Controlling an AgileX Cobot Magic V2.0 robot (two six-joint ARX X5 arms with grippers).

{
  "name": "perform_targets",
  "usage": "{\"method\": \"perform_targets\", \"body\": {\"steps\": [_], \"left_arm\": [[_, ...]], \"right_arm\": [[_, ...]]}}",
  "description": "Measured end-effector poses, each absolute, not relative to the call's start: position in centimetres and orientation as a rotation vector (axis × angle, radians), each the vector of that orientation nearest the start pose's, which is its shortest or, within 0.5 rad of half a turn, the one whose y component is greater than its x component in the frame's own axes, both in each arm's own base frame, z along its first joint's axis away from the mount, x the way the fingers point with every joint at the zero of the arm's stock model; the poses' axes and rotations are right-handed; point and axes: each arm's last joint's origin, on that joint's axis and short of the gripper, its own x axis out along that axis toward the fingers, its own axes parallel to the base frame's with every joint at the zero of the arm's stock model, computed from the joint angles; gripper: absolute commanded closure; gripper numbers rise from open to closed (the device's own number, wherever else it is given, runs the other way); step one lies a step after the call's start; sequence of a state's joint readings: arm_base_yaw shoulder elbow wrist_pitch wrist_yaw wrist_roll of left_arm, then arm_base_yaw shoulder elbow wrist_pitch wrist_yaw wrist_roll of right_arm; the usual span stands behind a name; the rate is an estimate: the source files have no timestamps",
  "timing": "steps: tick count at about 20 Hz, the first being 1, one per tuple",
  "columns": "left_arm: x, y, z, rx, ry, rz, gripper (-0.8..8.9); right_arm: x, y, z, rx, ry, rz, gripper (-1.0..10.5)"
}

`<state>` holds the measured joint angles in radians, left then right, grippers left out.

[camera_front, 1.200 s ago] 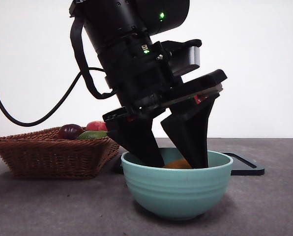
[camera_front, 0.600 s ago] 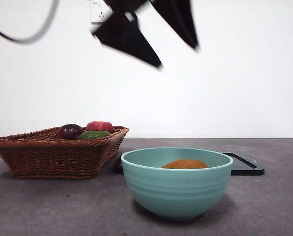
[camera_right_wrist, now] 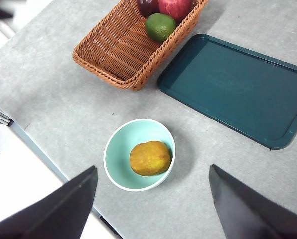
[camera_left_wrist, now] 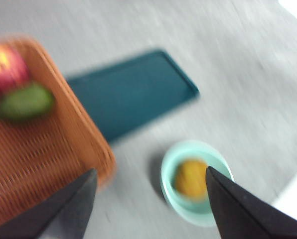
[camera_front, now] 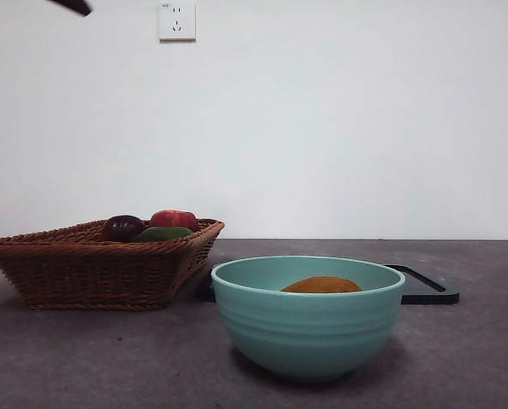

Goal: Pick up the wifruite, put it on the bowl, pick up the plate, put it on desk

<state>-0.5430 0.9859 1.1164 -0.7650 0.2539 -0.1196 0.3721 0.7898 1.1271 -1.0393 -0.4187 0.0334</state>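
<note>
- Since the brown-yellow fruit (camera_right_wrist: 150, 158) already lies inside the teal bowl (camera_right_wrist: 119, 155), the thing left to handle is the flat dark tray (camera_right_wrist: 238, 89), which I take to be the task's "plate".
- That tray looks stiff, thin and light, with a low raised rim; its smooth surface may be slippery, so I would pinch the rim on a long edge rather than the flat middle.
- Seen from the right wrist camera, its long axis runs roughly from 10 to 4 o'clock, one short end pointing toward the wicker basket (camera_right_wrist: 128, 47).
- It lies flat on the grey table (camera_right_wrist: 54, 94), beyond the bowl and just beside the basket.
- Left claw (camera_left_wrist: 148, 204) hangs high up, off to the left of the bowl, jaws spread wide and holding nothing; its view is blurred.
- Right claw (camera_right_wrist: 151, 204) is likewise high, wide apart and empty.
</note>
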Motion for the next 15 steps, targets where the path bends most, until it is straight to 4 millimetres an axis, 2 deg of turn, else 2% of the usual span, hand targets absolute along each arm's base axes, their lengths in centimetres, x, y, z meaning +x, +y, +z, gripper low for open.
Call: {"method": "perform_targets", "body": {"steps": [4,6,15], "left_arm": [[13.3,-9.4,32.7,-0.040,0.839,-0.872,4.70],[12.5,-9.2,31.8,-0.049,0.915,-0.967,4.70],[12.3,-9.1,31.4,-0.010,0.930,-1.002,4.70]], "right_arm": [[10.5,5.4,36.7,0.047,0.738,0.745,5.9],[10.4,5.3,36.7,0.047,0.750,0.743,5.9],[10.2,5.2,36.4,0.048,0.785,0.739,5.9]]}}
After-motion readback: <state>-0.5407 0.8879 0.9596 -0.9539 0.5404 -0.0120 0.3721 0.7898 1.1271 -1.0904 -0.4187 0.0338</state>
